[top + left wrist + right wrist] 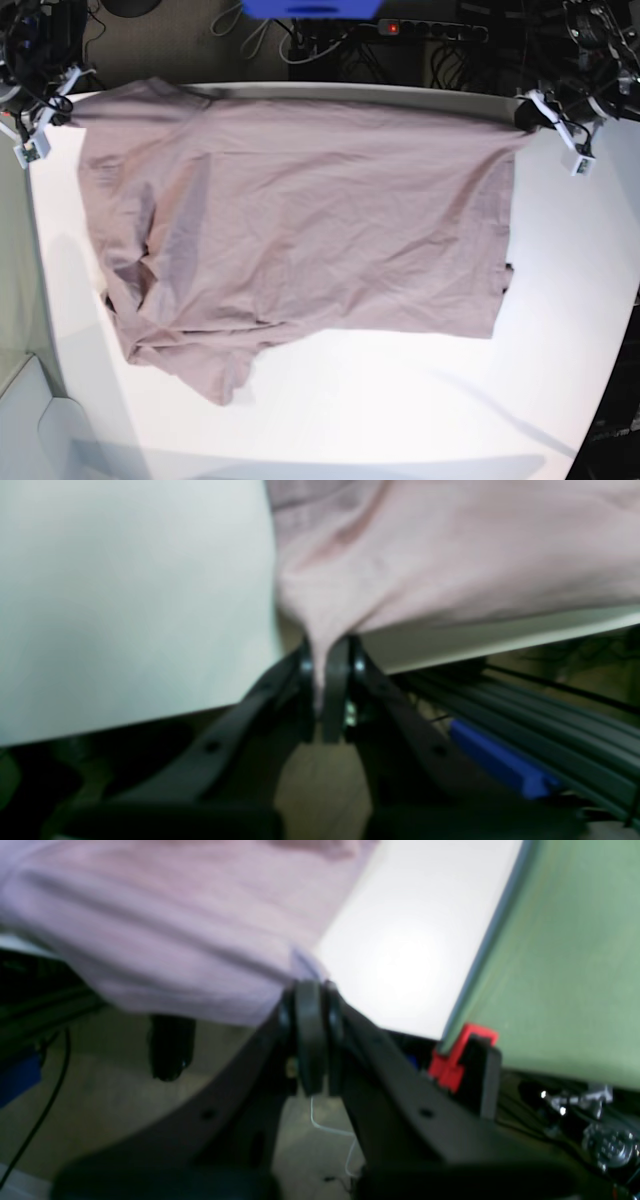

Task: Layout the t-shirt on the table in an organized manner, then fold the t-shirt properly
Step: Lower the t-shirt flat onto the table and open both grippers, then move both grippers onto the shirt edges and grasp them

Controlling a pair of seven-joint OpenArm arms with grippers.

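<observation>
The mauve t-shirt (320,210) lies spread over the white table (400,400), wrinkled and bunched at its lower left, with its top edge along the table's far edge. At the shirt's top right corner, my left gripper (528,110) is shut on the cloth. In the left wrist view its fingers (326,652) pinch a peak of t-shirt (450,555) at the table (125,605) edge. My right gripper (62,112) is shut on the top left corner. The right wrist view shows that gripper (311,990) clamping the t-shirt (175,925) hem beside the bare table (415,950).
A green panel (565,965) with a red clamp (450,1060) borders the table on the right arm's side. Dark rails (550,715) and a blue part (500,760) run below the far edge. A power strip (430,30) and cables lie on the floor beyond.
</observation>
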